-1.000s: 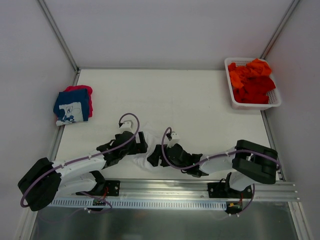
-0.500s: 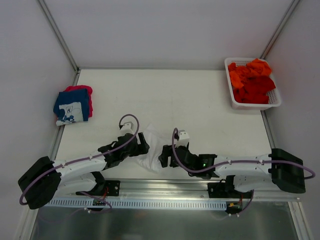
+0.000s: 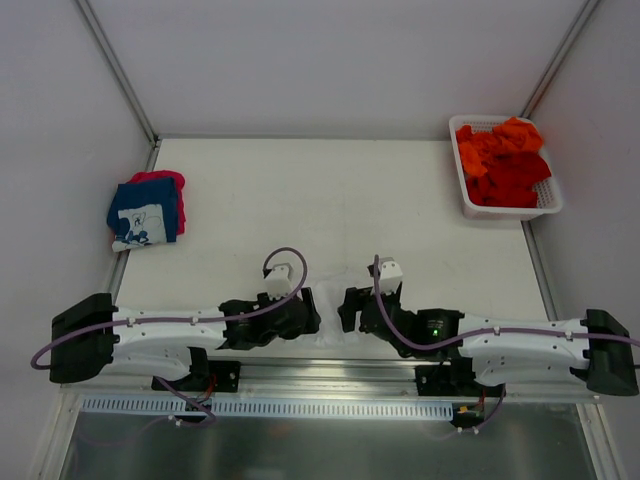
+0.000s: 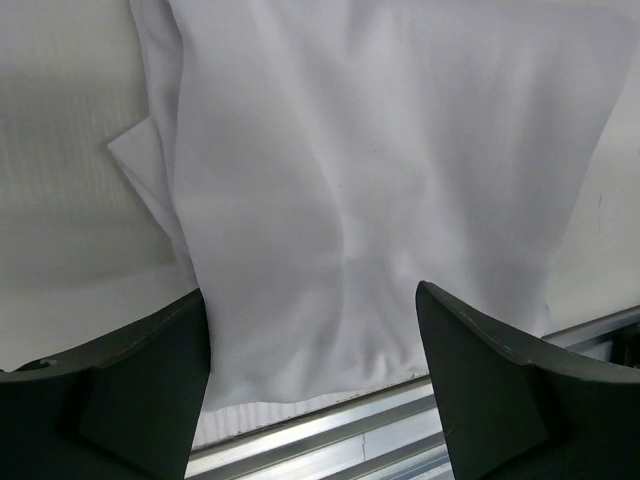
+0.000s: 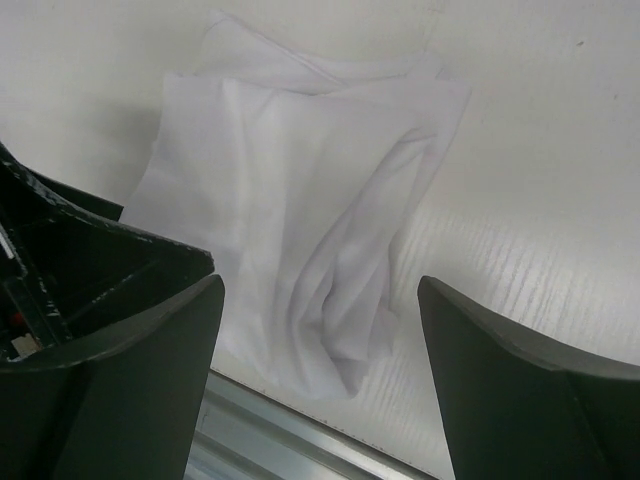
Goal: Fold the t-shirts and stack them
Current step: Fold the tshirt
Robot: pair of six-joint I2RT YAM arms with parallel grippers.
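Note:
A plain white t-shirt [image 4: 370, 200] lies bunched at the table's near edge, between my two grippers. In the top view only a sliver of it [image 3: 329, 327] shows. My left gripper [image 4: 315, 400] is open and empty, just above the shirt's near hem. My right gripper [image 5: 320, 390] is open and empty above the shirt's crumpled right end [image 5: 300, 230]. A folded navy t-shirt with white print [image 3: 145, 212] lies on a pink-red one [image 3: 165, 180] at the far left. Orange and red t-shirts [image 3: 505, 160] fill the basket.
The white lattice basket [image 3: 508, 209] stands at the back right corner. A metal rail [image 4: 400, 430] runs along the table's near edge, right under the shirt's hem. The left arm's black gripper [image 5: 60, 270] shows at the left of the right wrist view.
Both arms have swung down to lie along the near edge, grippers shifted right. The white t-shirt has moved with them toward the near edge and is now mostly hidden from above.

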